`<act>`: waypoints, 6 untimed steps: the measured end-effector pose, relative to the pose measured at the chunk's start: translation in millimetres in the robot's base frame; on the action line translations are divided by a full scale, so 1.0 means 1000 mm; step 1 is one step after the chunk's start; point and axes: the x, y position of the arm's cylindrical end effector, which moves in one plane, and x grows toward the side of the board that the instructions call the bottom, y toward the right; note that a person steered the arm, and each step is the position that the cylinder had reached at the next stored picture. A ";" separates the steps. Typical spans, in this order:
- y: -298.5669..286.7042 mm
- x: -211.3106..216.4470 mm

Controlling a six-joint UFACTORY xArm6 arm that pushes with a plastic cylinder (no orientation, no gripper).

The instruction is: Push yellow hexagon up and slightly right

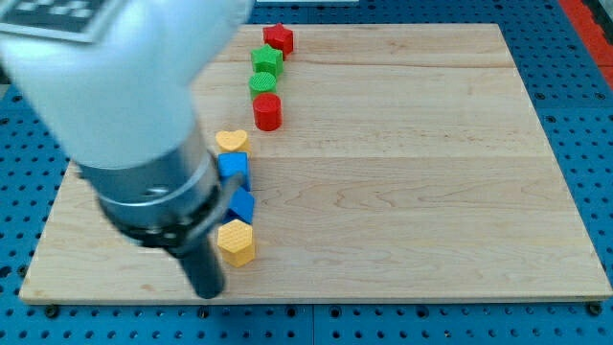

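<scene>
The yellow hexagon (236,241) lies near the board's lower left. My tip (210,291) is the lower end of the dark rod. It stands just below and left of the hexagon, close to its lower left side; I cannot tell if it touches. The large arm body fills the view's upper left and hides the board behind it.
Right above the hexagon lie a blue block (240,205), another blue block (233,168) and a yellow heart (231,141). Further up stand a red cylinder (267,111), two green blocks (262,83) (267,60) and a red block (279,38). The wooden board (431,192) ends just below the tip.
</scene>
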 end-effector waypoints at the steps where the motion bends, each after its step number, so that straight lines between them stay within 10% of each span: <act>1: 0.055 -0.031; 5: -0.007 -0.051; 6: 0.060 -0.085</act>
